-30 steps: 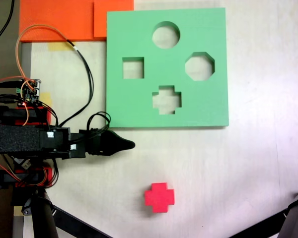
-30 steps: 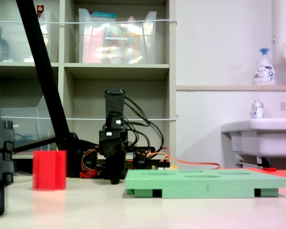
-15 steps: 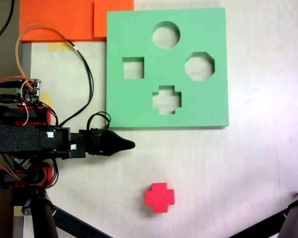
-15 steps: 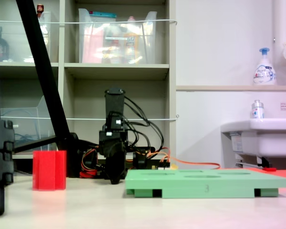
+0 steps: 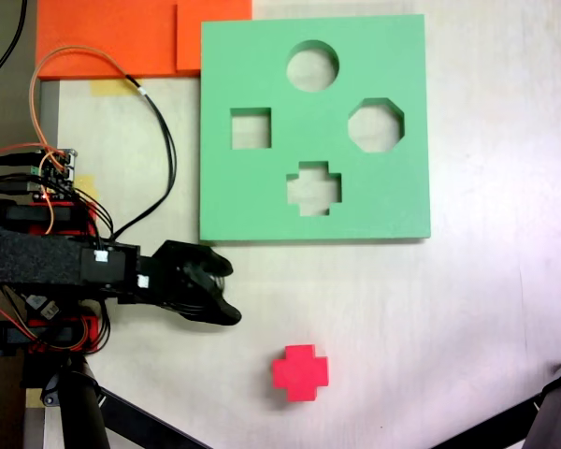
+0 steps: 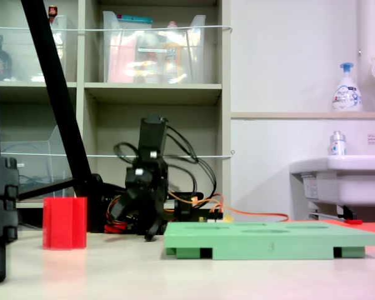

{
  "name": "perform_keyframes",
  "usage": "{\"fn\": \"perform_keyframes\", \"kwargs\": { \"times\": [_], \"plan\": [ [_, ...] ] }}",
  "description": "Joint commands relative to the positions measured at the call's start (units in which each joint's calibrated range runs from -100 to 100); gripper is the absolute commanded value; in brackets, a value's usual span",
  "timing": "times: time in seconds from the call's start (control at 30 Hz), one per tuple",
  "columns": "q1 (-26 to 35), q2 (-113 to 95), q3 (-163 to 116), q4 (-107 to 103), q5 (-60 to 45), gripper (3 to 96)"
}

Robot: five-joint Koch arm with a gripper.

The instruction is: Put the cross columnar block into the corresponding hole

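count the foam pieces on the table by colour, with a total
Red: 1, the small red plus-shaped foam block
Green: 1, the flat square green foam board with four cutouts
Orange: 2, the flat orange foam sheets at the first exterior view's top left, which seem to be two overlapping pieces
Total: 4

The room is bright and the light is soft and even in both exterior views, so I see only small, pale shadows on the table [image 5: 505,309]. My gripper [image 5: 215,290] looks a bit blurry in the first exterior view. The second exterior view is a little fuzzy all over.
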Motion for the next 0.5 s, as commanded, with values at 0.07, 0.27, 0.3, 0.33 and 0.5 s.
{"fn": "perform_keyframes", "kwargs": {
  "times": [0.07, 0.27, 0.3, 0.33, 0.5],
  "plan": [
    [-0.2, 3.4, 26.4, -29.3, 5.2, 49.3],
    [-0.6, 21.7, 59.7, -57.4, 7.7, 49.3],
    [-0.8, 25.9, 65.1, -61.8, 7.8, 49.3],
    [-1.0, 29.1, 69.4, -64.9, 7.9, 49.3],
    [-3.3, 45.5, 86.9, -75.9, 8.0, 49.3]
  ]
}}
